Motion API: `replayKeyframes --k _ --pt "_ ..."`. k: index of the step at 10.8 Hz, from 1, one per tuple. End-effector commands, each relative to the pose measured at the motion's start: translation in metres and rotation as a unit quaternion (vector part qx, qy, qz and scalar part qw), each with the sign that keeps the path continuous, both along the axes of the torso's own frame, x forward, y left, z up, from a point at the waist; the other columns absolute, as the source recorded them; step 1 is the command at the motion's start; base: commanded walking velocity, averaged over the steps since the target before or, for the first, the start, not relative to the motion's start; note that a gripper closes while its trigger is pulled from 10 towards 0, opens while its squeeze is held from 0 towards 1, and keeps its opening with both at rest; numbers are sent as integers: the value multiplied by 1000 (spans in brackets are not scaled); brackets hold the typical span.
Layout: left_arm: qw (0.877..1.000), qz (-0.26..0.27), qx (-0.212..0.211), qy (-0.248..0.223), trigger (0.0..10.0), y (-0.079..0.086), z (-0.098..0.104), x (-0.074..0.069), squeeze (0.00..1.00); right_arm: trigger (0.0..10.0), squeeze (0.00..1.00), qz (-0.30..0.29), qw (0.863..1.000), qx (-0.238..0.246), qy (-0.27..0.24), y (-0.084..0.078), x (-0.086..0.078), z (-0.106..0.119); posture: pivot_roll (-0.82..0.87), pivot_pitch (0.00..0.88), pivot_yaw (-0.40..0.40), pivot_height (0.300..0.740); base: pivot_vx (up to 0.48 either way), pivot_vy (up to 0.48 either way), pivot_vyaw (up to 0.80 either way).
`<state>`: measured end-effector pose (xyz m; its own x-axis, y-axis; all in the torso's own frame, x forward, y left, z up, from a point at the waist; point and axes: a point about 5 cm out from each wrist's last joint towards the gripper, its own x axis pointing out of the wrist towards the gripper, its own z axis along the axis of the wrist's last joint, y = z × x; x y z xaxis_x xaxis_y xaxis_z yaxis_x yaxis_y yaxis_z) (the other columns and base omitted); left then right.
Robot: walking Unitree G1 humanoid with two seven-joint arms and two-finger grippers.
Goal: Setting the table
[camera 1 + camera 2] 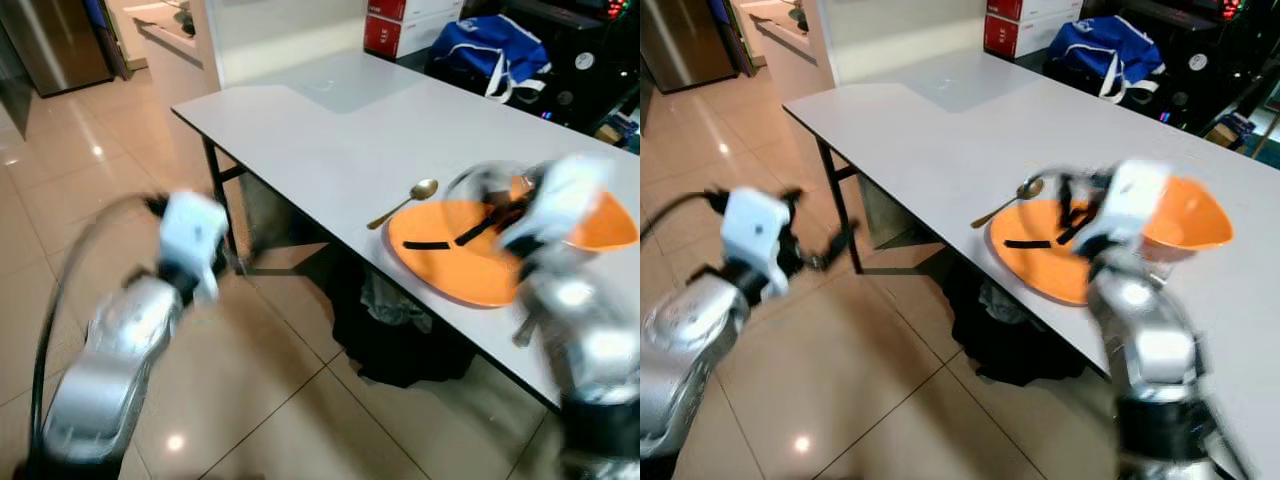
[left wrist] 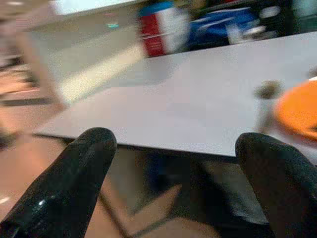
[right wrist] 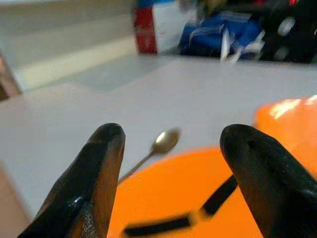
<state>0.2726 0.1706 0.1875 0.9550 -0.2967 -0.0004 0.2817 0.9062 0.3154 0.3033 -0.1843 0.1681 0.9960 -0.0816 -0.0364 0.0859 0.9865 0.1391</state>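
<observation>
- Your right gripper (image 3: 171,173) hangs over the orange plate (image 1: 1040,262); jaws spread wide, holding nothing, touching nothing.
- Your left gripper (image 2: 173,183) is out over the floor (image 1: 250,390), short of the white table (image 1: 330,150) edge; jaws likewise spread, empty.
- Spoon (image 1: 405,202) lies flat on the table, touching the plate's rim; long axis diagonal, bowl pointing away from the near edge.
- Orange bowl (image 1: 1185,222) sits just beside the plate, tilted.
- Head views blurred.

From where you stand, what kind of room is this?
Probably a home dining area beside a kitchen: a long white table with an orange plate and spoon, glossy tiled floor, and what looks like a steel fridge.
</observation>
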Motion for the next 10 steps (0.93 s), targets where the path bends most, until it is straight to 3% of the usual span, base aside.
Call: replayKeyframes --k 1,4,10 --pt "999 31 12 1 10000 8 -2 3 0 10000 0 1 1000 0 4 8 0 0 89 0 2 740 0 480 -788" --pt "998 46 28 -13 10000 5 -4 4 0 10000 0 -12 999 -22 29 17 -3 -21 97 0 -6 740 0 480 -800" --pt "995 93 35 -17 10000 17 -8 1 0 10000 0 -15 999 -27 23 25 5 -21 114 0 -31 740 0 480 -800"
